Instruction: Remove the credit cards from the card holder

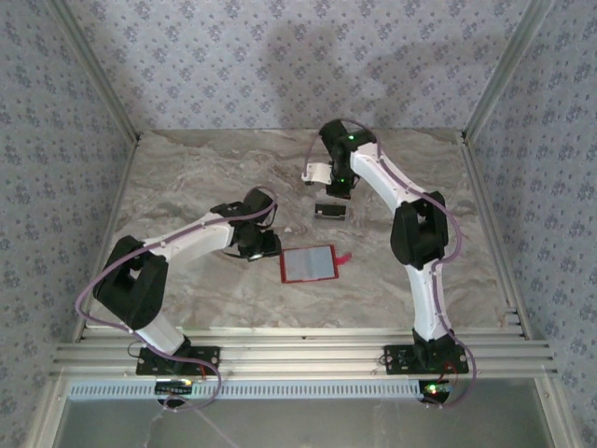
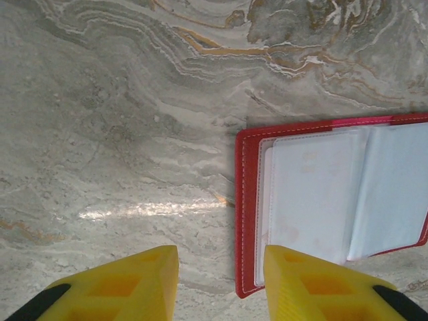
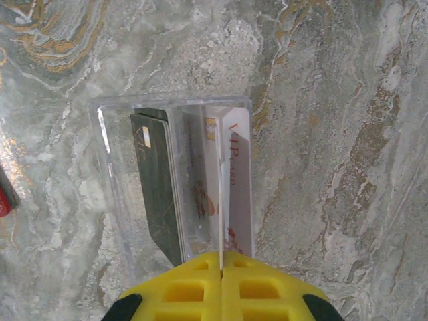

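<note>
- The red wallet lies open on the table, pockets up for easy reach
- Left gripper, half open and empty, straddles the wallet's corner, perhaps to pin it
- Beyond the wallet, the right gripper pinches a white card above a clear tray holding a dark card

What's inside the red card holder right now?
Card holder lies open: pale sleeve pages, no card print showing. Whatever sits behind the pages is covered.

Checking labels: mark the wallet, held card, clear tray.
wallet [image 2: 314, 194]: left wrist view, pale inner pocket.
held card [image 3: 237, 187]: right wrist view, white face.
clear tray [image 3: 117, 194]: right wrist view, bare left side.
</note>
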### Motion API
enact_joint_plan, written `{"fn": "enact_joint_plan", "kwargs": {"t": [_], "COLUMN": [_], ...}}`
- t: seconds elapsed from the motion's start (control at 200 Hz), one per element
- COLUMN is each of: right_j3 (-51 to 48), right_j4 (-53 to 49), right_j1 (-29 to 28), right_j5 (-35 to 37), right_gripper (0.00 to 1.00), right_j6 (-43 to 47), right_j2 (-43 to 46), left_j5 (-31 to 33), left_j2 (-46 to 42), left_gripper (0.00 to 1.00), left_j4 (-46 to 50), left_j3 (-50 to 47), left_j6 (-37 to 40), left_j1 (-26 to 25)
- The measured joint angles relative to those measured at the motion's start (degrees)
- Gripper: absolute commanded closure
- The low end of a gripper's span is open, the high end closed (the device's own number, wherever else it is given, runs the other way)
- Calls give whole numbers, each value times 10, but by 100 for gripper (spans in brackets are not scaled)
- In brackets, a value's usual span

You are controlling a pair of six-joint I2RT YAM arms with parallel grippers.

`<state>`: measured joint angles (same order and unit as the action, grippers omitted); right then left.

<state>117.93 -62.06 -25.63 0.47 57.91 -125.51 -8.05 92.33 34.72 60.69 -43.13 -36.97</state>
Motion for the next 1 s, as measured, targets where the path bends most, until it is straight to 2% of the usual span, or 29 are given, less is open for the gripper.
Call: {"fn": "enact_joint_plan", "kwargs": {"t": [0.435,0.745,0.999], "right_j3": [13,13,11], "right_j4": [-9,-4,55], "right_j1": [0,0,-2], "right_j5": [-12,-10,18], "right_gripper": [97,77,74], "right_j6": [1,0,3], "right_j2": [-38,-40,-40], "left_j5": [0,0,0], "left_j2": [-1,-1,-7], "left_gripper": [61,61,61], "left_j4": [-1,-2,-2], "left_j3": [-5,-10,-10], "left_j6": [0,0,0], "left_j1": [9,10,10]}}
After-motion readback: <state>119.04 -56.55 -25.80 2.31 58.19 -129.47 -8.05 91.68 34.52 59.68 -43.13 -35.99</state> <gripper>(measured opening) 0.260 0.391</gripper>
